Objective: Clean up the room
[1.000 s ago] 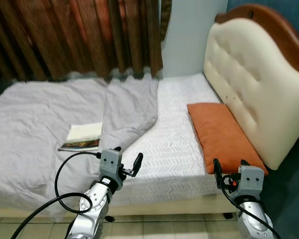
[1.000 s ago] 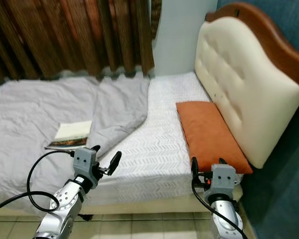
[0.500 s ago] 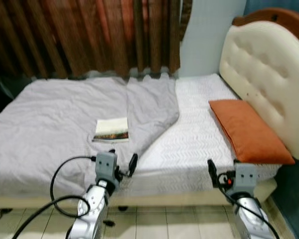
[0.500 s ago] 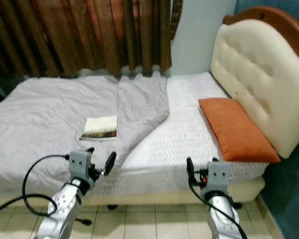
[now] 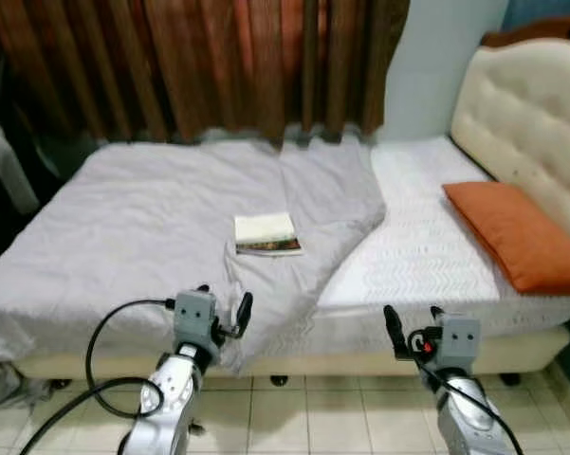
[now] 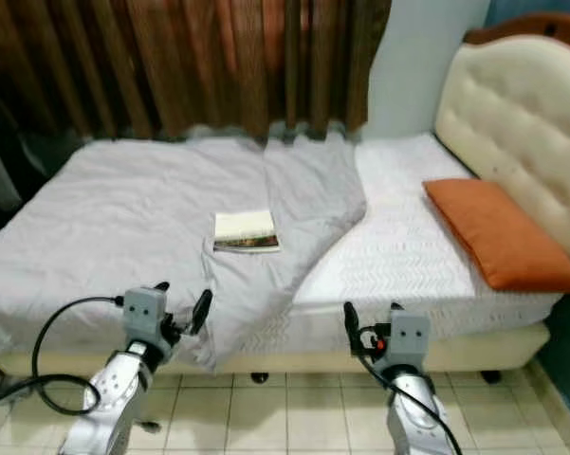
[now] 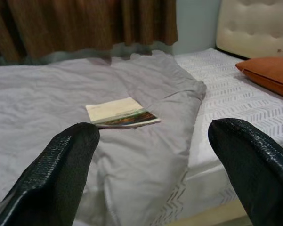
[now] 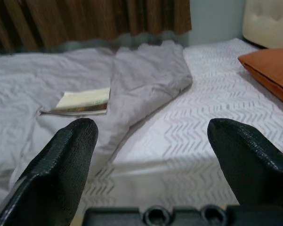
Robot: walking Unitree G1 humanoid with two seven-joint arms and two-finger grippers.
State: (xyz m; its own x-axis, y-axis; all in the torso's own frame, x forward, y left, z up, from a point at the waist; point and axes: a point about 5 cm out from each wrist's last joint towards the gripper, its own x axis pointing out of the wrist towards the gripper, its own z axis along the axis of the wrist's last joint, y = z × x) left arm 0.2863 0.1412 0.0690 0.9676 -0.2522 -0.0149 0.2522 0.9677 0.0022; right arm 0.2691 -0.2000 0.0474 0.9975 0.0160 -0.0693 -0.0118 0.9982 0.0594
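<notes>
While nothing is yet in either pincer, the step in hand looks like the approach: the robot stands at the bedside facing the book (image 5: pixel 266 233), the one loose item on the grey duvet (image 5: pixel 133 218), which seems the thing to tidy. The book lies flat at about 12 o'clock from the left pincer (image 5: pixel 224 308), well apart from it, with the orange pillow (image 5: pixel 517 233) off at 2 o'clock by the headboard (image 5: pixel 526 114). Next, the robot probably moves further left along the bed. Both arms are held low before the bed (image 5: pixel 427 256); the left pincer and the right pincer (image 5: pixel 413 324) are spread wide, empty.
</notes>
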